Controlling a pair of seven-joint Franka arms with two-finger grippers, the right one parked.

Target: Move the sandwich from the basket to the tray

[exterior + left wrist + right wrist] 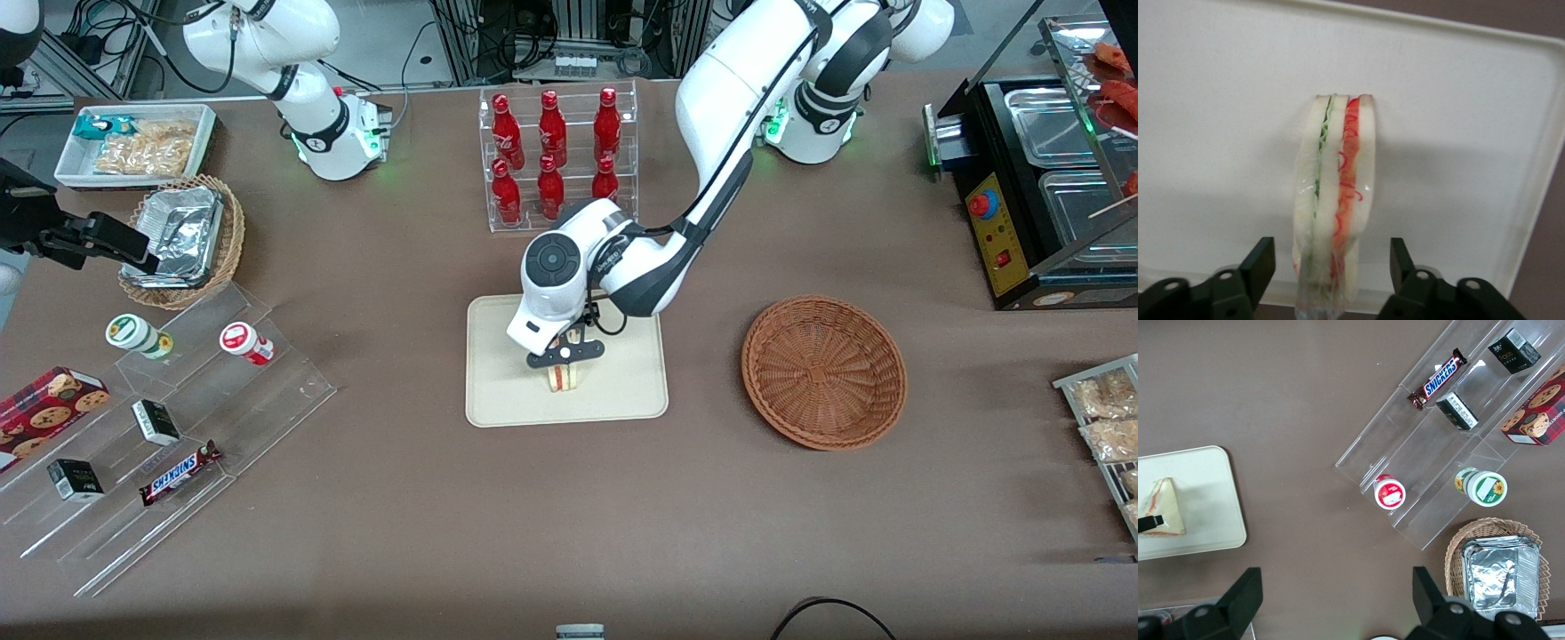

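The sandwich stands on its edge on the cream tray, near the tray's middle. My left gripper is just above it, open, with one finger on each side of the wedge and a gap on both sides. The left wrist view shows the sandwich with its green and red filling stripes between the two black fingers, over the tray. The right wrist view also shows the sandwich on the tray. The reddish-brown basket is empty, beside the tray toward the working arm's end.
A clear rack of red bottles stands farther from the front camera than the tray. A stepped acrylic shelf with snacks, a tan basket with a foil container and a white bin lie toward the parked arm's end. A food warmer stands at the working arm's end.
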